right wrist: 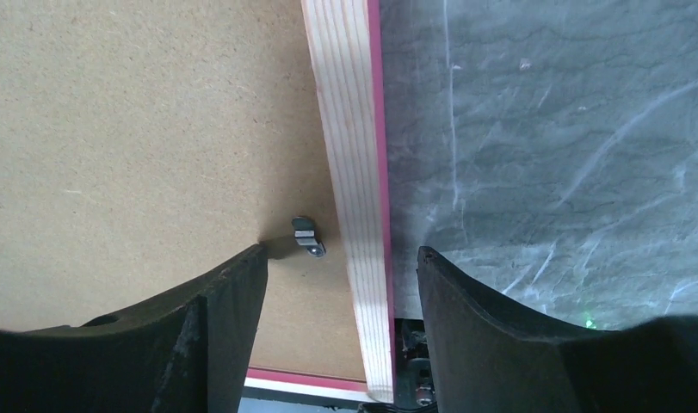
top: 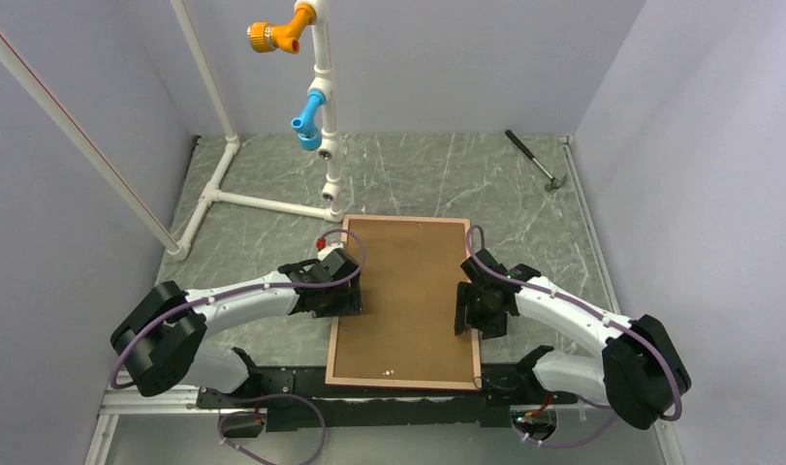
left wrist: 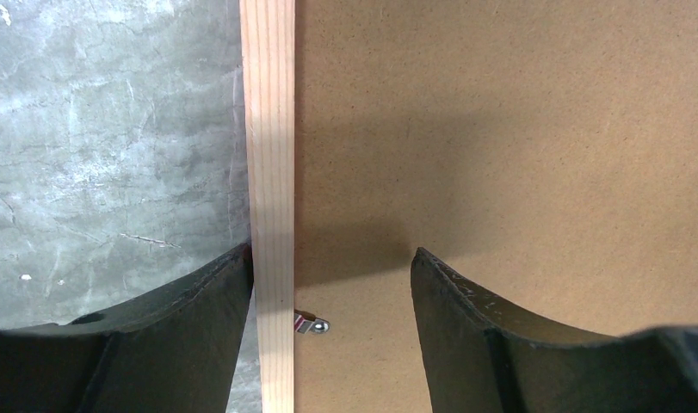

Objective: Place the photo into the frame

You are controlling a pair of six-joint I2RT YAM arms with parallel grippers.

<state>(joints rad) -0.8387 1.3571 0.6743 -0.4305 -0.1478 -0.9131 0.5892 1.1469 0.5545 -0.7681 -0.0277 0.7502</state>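
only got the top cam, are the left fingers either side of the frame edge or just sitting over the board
Observer: In the left wrist view the left gripper is open, straddling the frame rail, with one side over the table and the other over the backing panel.
Operator: right side the same
Observer: Yes, the right gripper is open astride the opposite rail, whose outer side is pink.
Operator: any clips there
Observer: A small metal tab sits on the panel beside that rail, close to the gripper. The photo shows in no view.
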